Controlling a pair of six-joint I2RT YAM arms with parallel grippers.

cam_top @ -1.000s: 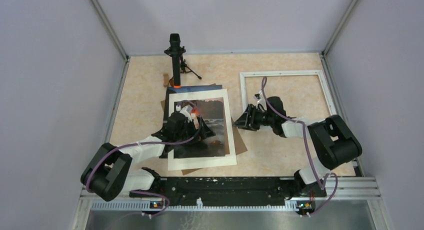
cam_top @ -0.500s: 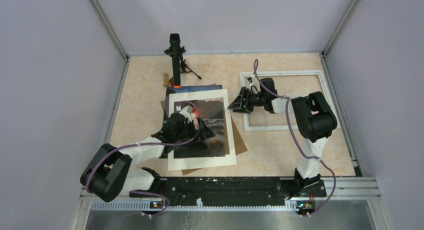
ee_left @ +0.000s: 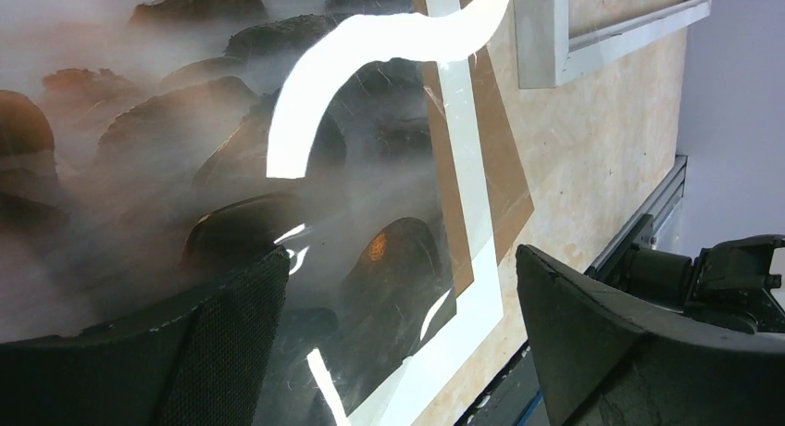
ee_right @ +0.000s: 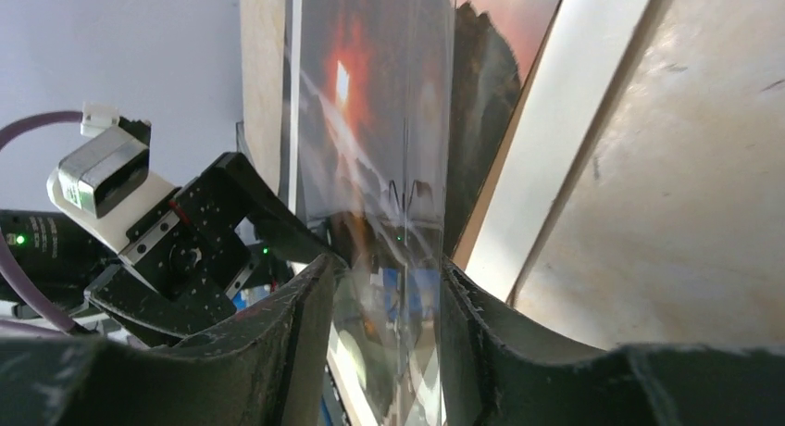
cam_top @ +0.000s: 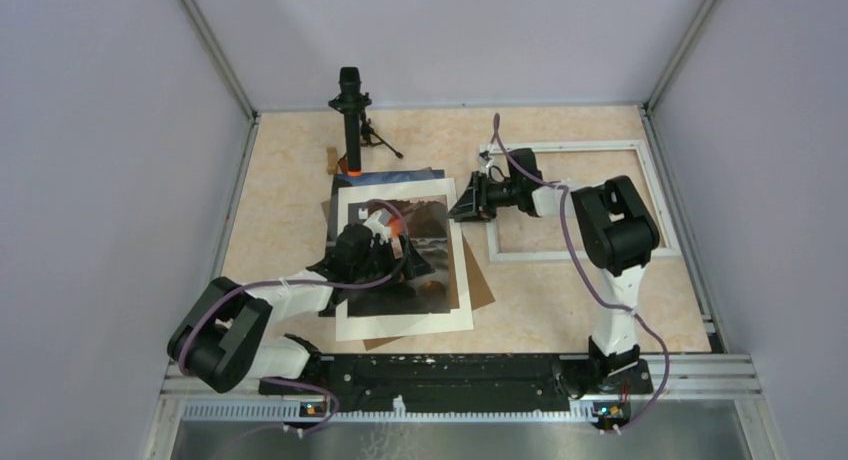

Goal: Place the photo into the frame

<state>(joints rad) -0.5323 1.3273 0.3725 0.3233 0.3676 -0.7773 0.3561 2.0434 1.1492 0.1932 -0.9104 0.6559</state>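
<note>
the photo [cam_top: 435, 275] lies flat on the brown cardboard sheet [cam_top: 483, 286], left of centre in the overhead view. it is wholly outside the frame [cam_top: 566, 147], which sits on the surface [cam_top: 290, 180] just to its right with bare surface inside its rails. your left claw [cam_top: 385, 242] hangs low over the middle of the print, jaws spread wide, holding nothing. your right claw [cam_top: 464, 203] is at the print's upper right edge. in its own view the fingers [ee_right: 301, 343] stand partly apart with a glossy raised edge between them — straddling it, not pinching it, as far as i can judge. i can't tell whether that edge is the print itself or a clear sheet over it.

the step in hand looks like getting hold of that edge. bring the jaws together only once it sits deep between the pads, so you take one layer and not the cardboard. lift gently — a large print will likely sag or crease if dragged by a corner. move the left claw clear before you carry the print toward the frame.
</note>
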